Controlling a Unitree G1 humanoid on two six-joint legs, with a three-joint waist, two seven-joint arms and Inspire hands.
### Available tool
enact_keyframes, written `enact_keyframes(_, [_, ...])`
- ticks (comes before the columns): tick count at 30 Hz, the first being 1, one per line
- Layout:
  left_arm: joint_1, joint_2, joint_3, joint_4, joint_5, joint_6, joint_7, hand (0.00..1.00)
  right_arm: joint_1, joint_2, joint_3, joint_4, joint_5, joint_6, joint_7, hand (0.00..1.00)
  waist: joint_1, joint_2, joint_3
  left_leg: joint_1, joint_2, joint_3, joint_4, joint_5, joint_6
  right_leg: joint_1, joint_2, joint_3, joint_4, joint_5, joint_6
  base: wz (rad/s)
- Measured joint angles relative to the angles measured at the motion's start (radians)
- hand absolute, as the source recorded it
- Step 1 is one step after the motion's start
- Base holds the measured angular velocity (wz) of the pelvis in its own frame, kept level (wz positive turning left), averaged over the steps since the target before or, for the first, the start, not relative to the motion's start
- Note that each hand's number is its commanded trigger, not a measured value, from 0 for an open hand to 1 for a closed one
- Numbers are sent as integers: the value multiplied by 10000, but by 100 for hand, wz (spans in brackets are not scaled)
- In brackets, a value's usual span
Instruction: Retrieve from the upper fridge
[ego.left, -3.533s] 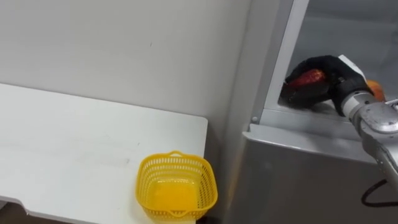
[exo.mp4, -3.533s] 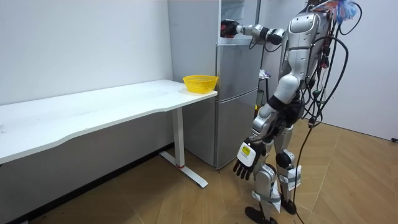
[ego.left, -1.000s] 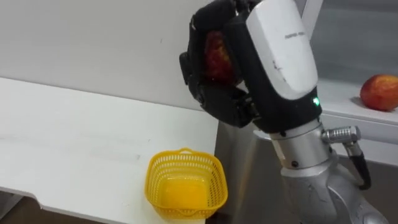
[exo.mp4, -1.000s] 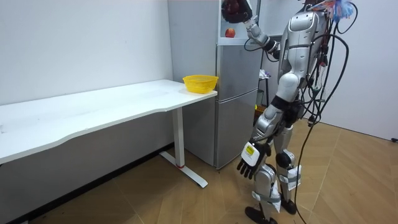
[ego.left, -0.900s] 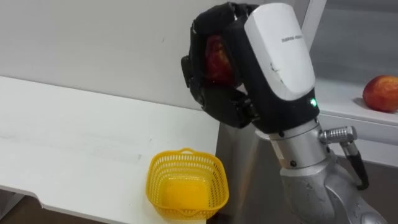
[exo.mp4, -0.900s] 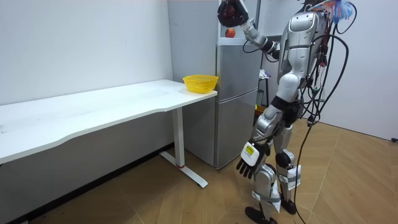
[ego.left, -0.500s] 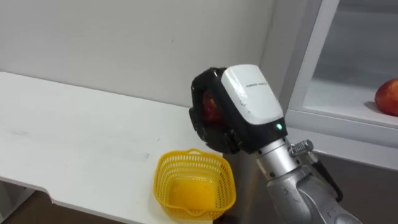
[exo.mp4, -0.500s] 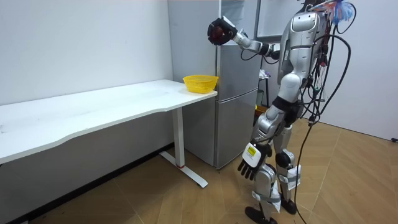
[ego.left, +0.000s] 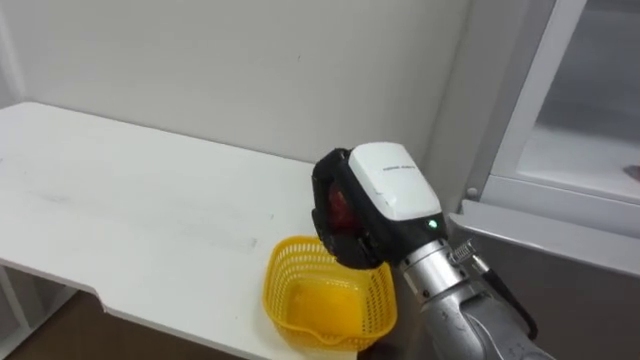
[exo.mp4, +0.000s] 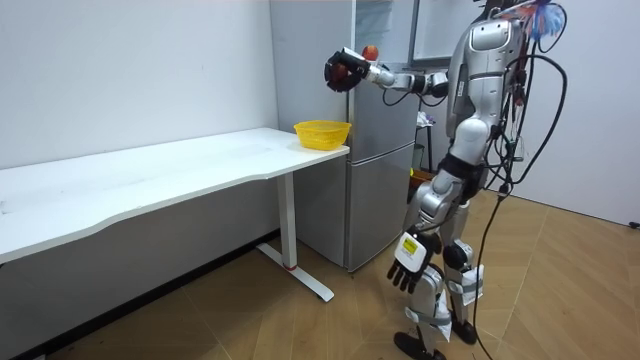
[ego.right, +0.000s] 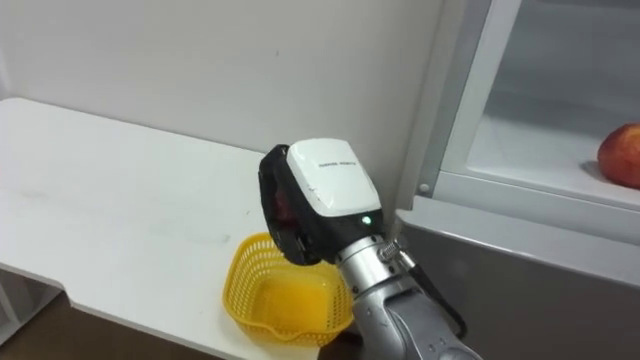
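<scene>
My right hand is shut on a red apple, which peeks out between the dark fingers. The hand hangs just above the far right rim of a yellow mesh basket, which stands on the near right corner of the white table. In the room view the right arm reaches out from the open upper fridge towards the basket. A second red apple lies on the fridge shelf. My left hand hangs open beside my thigh.
The table runs along the white wall to the room view's left, with the fridge right against its end. I stand on wooden floor in front of the fridge. The fridge's open door frame rises just right of my hand.
My right hand has come out of the fridge with the apple, swung left and sunk to just above the basket. The head camera has shifted with it. The left hand stays down.
</scene>
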Motion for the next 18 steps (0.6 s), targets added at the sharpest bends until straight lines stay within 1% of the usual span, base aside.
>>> enact_keyframes(1, [-2, 0, 0, 1, 0, 0, -21, 0, 44, 0, 11, 105, 2, 8, 0, 100, 13, 12, 8, -13, -5, -46, 4, 0, 0, 9, -1, -76, 2, 0, 0, 9])
enact_keyframes(4, [-2, 3, -11, 9, -5, 0, -135, 0, 319, 0, 37, 267, 144, -23, 2, 100, 37, -7, -4, -31, -10, -96, 7, 1, -1, 18, -11, -241, 7, 0, 0, 6])
enact_keyframes(5, [-9, 5, -10, 15, -4, 0, -146, 0, 372, 1, 62, 469, 193, -21, 2, 100, 43, 25, 18, -32, -12, -104, 11, 1, -1, 18, -12, -245, 5, 0, 0, 3])
enact_keyframes(7, [-23, 10, -9, 14, -4, -1, -143, 0, 531, -1, 62, 648, 198, 9, 1, 100, 66, -14, -9, -49, -12, -107, 11, 1, -1, 2, -12, -249, 5, 0, 0, 0])
enact_keyframes(9, [-50, 10, -9, 14, -3, -1, -142, 0, 664, -5, 62, 739, 199, 8, 2, 100, 76, -13, -9, -99, -12, -106, 15, 1, -1, -42, -12, -250, 5, 0, 0, 0])
enact_keyframes(15, [-102, 10, -10, 41, -3, -4, -142, 0, 673, -3, 62, 881, 213, 3, 1, 100, 98, -2, -2, -183, -11, -105, 17, 11, -11, -145, -6, -222, 3, 0, 0, 0])
enact_keyframes(18, [-104, 15, -13, 39, -3, -1, -144, 0, 673, -7, 62, 883, 219, 4, 1, 100, 184, -4, -3, -189, -13, -108, 10, 11, -11, -161, -9, -227, 4, 0, 0, 0])
